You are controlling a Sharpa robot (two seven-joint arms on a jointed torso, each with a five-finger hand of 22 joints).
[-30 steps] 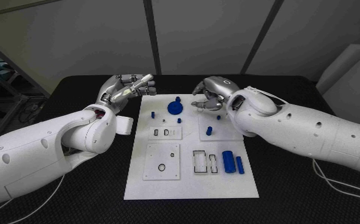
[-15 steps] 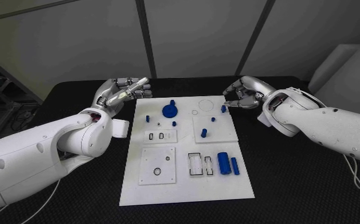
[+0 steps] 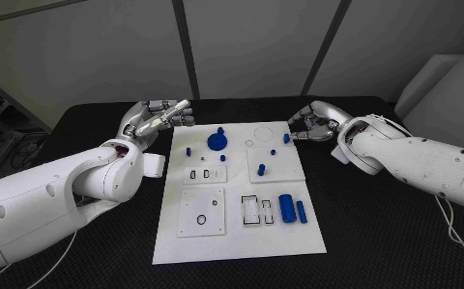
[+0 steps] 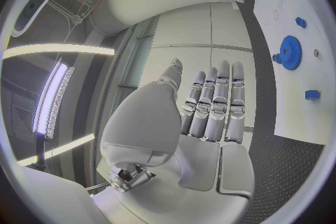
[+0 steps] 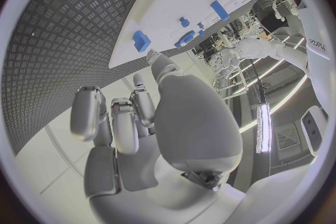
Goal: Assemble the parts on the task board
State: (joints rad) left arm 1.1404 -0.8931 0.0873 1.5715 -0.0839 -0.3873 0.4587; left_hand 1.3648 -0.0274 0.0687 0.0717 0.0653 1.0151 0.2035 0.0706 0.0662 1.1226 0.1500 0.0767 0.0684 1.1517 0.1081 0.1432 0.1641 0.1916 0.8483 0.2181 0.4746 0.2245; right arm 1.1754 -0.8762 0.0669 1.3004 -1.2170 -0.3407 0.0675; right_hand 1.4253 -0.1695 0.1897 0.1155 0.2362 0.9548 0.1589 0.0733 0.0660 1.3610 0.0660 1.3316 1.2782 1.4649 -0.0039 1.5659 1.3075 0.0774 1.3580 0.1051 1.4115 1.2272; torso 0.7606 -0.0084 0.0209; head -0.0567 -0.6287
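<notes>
Your left hand (image 3: pixel 155 119) hovers off the board's (image 3: pixel 242 245) far left corner, fingers straight and released. Your right hand (image 3: pixel 311 123) curls empty off the far right corner (leaving the board unobstructed). The blue gear (image 3: pixel 218 142) stands far-centre, untouched.

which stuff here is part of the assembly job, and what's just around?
Job:
task board
blue gear
large blue cylinder
slim blue cylinder
small blue pegs
left hand, right hand, both holding nothing

Around:
black table
</notes>
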